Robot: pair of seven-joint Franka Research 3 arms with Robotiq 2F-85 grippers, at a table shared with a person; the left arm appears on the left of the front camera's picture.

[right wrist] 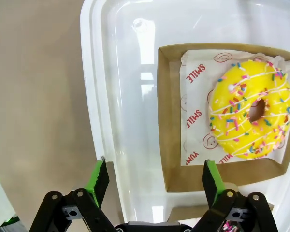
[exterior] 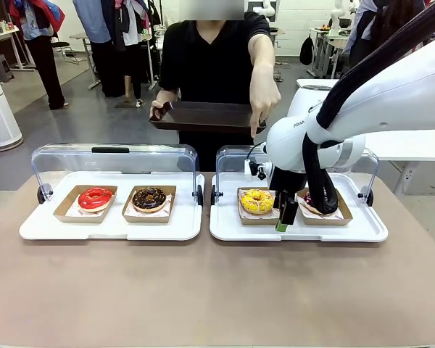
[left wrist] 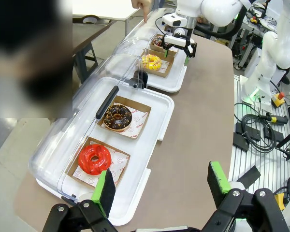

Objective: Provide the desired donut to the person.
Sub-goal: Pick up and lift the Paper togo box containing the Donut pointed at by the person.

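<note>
At the left end of the tabletop the left hand is held high, off to the side of the left tray, fingers spread wide and empty. That tray, lid up, holds a red donut and a chocolate donut, each in a cardboard box.

On the far side the person holds a dark tray and points a finger down at the right tray, apparently at the yellow donut, which lies untouched in its box at that tray's left.

The right hand hangs low at that box's near right corner, fingers wide open with nothing held. The corner lies between them. Just right of it a fourth donut sits half hidden behind the arm.

The step looks like the approach to a grasp. Next the hand likely needs to settle on the box wall, close, lift, and carry the box to the dark tray.
</note>
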